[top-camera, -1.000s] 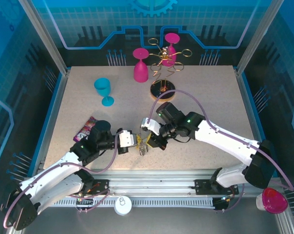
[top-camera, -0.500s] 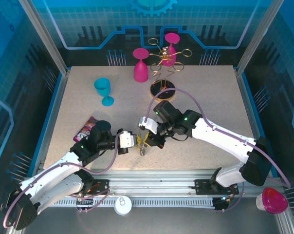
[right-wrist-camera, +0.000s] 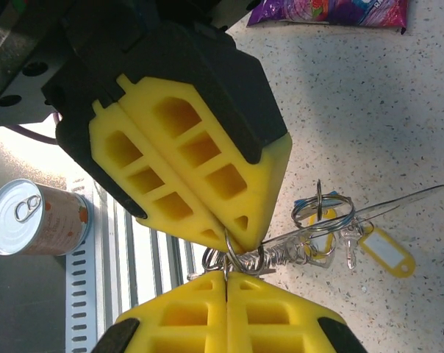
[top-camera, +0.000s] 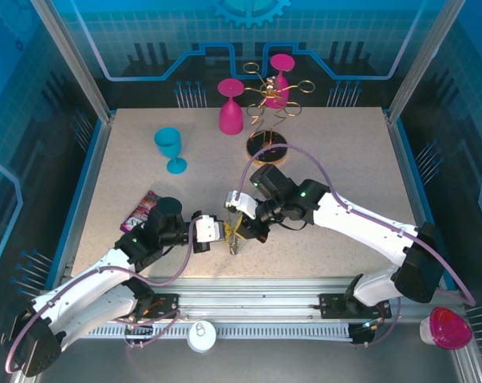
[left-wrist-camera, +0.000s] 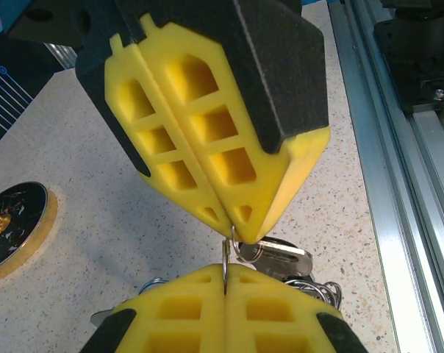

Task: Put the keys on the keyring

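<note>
The threading step is judged to be in hand. The left gripper [left-wrist-camera: 226,276] and the right gripper [right-wrist-camera: 226,283] are set tip to tip well above the table [top-camera: 345,159], somewhat toward its near side. The pads of each are pressed together, and a loop of the keyring [right-wrist-camera: 244,257] is pinched by both pairs; in the left wrist view it is seen edge-on. A key [left-wrist-camera: 281,257] is seen just beside that loop, and further rings [right-wrist-camera: 321,209] and a yellow tag [right-wrist-camera: 387,251] are strung beyond it. Whether the key is already on the loop cannot be told. For the next move, the ring's coil is judged to need prising apart while one grip is kept firm, so that a key's hole can be slid onto the wire. Very fine alignment is called for, since little of the ring is left free between the pads.
</note>
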Motion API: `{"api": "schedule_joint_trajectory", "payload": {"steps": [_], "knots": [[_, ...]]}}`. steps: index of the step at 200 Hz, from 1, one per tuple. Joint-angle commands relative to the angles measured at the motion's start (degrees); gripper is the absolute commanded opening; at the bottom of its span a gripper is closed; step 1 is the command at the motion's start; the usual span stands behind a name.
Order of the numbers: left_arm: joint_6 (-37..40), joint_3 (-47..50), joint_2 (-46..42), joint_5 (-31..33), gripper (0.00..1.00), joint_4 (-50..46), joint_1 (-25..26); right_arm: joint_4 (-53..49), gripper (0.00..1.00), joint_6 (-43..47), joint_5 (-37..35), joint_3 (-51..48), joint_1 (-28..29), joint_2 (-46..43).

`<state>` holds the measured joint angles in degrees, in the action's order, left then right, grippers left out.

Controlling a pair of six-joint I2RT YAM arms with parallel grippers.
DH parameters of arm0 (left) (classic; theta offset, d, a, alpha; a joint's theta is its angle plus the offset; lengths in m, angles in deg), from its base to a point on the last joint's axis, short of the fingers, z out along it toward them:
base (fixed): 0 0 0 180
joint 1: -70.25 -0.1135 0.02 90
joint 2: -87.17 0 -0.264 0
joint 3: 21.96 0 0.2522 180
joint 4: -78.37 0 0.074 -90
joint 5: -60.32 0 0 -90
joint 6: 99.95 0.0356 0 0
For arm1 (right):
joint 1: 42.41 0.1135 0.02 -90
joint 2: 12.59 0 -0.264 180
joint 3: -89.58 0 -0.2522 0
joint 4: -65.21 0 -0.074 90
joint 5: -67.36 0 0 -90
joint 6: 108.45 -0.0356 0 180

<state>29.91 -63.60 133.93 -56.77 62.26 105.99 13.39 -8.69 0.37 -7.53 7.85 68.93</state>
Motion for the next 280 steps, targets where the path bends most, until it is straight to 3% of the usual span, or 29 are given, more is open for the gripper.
{"api": "schedule_joint_trajectory", "payload": {"steps": [1, 145, 239, 280], "knots": [[1.90, 0.27, -0.89, -2.37, 0.00, -0.40, 0.45, 2.27, 0.00, 0.61, 0.47, 0.84, 0.71, -0.04], [3.30, -0.32, -0.87, -2.52, 0.00, -0.18, 0.38, 2.26, 0.00, -3.99, -6.97, 2.01, 0.54, 1.01], [2.97, -0.09, -0.35, -3.49, 0.00, 0.27, 0.38, 5.72, 0.00, 0.52, -0.76, -0.71, 0.69, -2.67], [2.86, 0.30, -0.52, -3.82, 0.00, 1.19, 0.38, 7.05, 0.00, -0.25, -1.45, -1.91, 0.54, -2.46]]}}
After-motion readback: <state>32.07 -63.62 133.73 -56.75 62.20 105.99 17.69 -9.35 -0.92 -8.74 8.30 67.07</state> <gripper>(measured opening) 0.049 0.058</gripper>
